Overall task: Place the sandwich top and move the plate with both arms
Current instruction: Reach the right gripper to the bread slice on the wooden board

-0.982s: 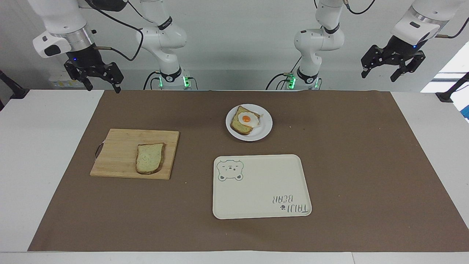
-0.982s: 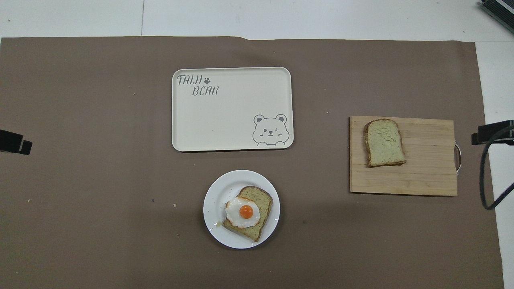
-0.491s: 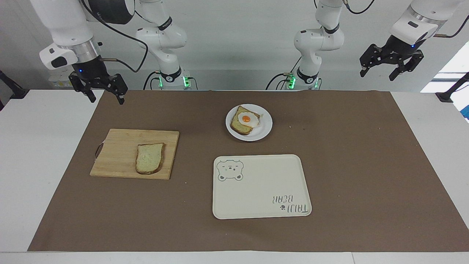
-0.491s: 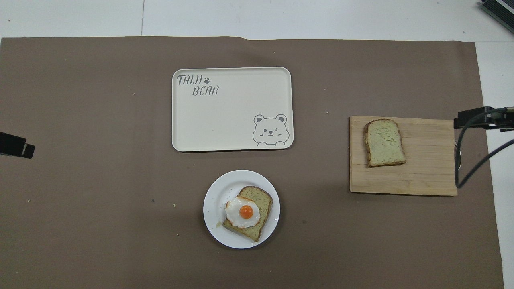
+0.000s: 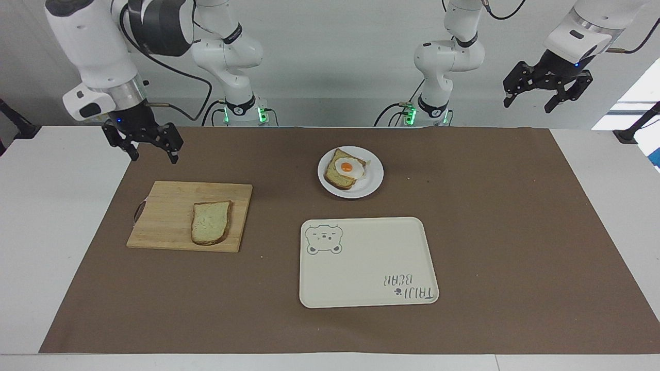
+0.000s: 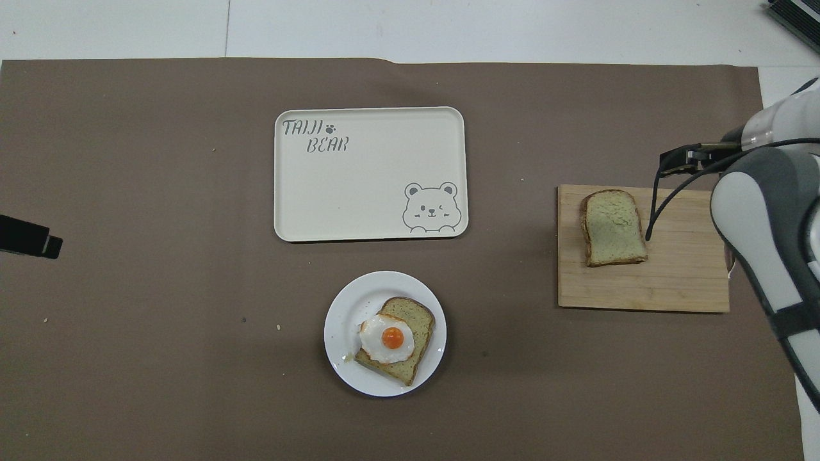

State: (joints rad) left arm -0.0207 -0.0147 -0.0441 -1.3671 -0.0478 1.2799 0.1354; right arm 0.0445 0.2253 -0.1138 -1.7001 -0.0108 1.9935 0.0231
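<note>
Plate [image 5: 372, 184] w/ bread slice and fried egg [image 5: 346, 167] on it, yolk up, sits mid-table on the brown mat [image 5: 515, 216], nearer the robots than the tray [image 5: 368, 263]. Tray holds nothing; bear drawing and "TAIJI BEAR" lettering printed on it. Wooden board [image 5: 170, 214] toward the right arm's end carries the top slice [image 5: 210, 222], lying flat at the board's edge nearest the tray.

Facing view shows both grippers whole: right gripper [image 5: 151, 153] up in the air over the mat edge beside the board, fingers apart, nothing held. Left gripper [image 5: 531, 100] raised high at the left arm's end, fingers apart, nothing held; that arm waits. Overhead view shows only the right arm's grey-white links and cable over the board's handle end, plus a black bit of the left gripper at the frame edge. It shows the tray text upright.

Top slice: pale, speckled crumb, brown crust, one end rounded.
</note>
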